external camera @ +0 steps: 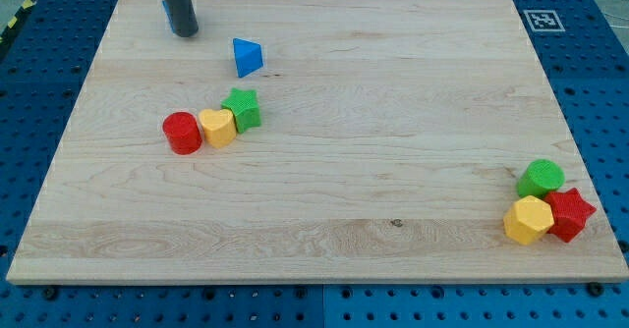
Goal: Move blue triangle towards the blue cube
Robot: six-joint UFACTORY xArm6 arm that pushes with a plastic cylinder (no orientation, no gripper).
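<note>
My tip (184, 33), a bare rod holding nothing, stood near the blue triangle (247, 57), at its ten o'clock

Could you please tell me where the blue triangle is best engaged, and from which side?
I can only push, not grip. My tip stands apart, to the upper left of the blue triangle. The triangle's side facing the view's right looks the steadiest contact, met mid-face to avoid spinning. The blue cube shows partly behind my tip, so the heading is to the upper left.
</note>
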